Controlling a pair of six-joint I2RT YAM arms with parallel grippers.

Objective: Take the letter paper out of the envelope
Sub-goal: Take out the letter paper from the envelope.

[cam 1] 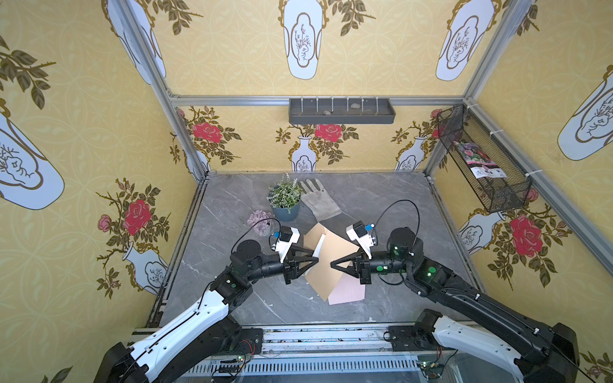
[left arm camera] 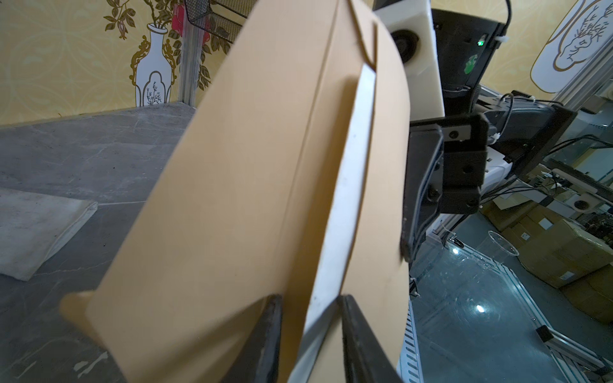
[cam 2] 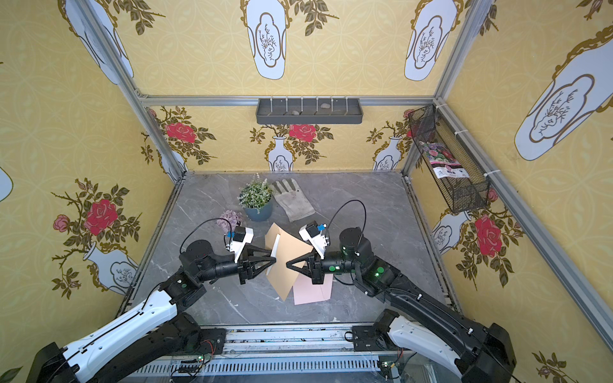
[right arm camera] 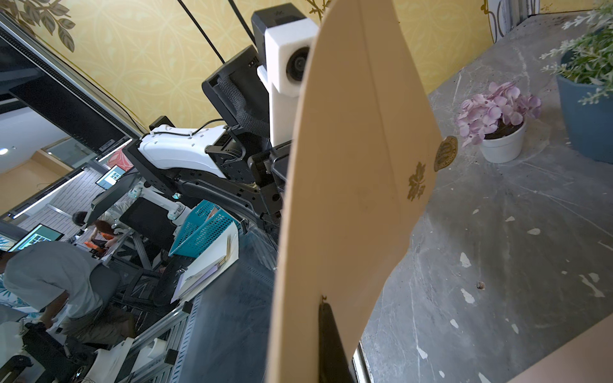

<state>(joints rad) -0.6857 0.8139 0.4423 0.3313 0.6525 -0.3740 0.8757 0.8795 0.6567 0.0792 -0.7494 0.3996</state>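
Kraft envelope held up off the grey marble desk, mid-scene between both arms; long axis running from far-left to near-right in both top views, flap end toward the far side, flap open. White letter paper inside, strip of one long edge showing at the mouth along the envelope's length; also seen as a white sliver in a top view. Pink sheet or envelope lying flat on desk beneath the near end, partly covered.

Left gripper reaching in from the left, forearm roughly level, jaws parted and straddling the white paper edge; contact with the paper not resolvable. Right gripper reaching in from the right, mirror pose, jaws closed on the envelope's opposite long edge; one black finger seen flat against kraft in the right wrist view. Gold leaf print and round gold seal on the flap tip, facing the right wrist camera.

Other containers: blue pot with green-white plant, small white pot with lilac flowers, both on far-left part of desk. Grey glove flat beside the blue pot. Grey wall tray on back wall holding a couple of pebbles. Black mesh basket on right wall holding a flower-print packet.
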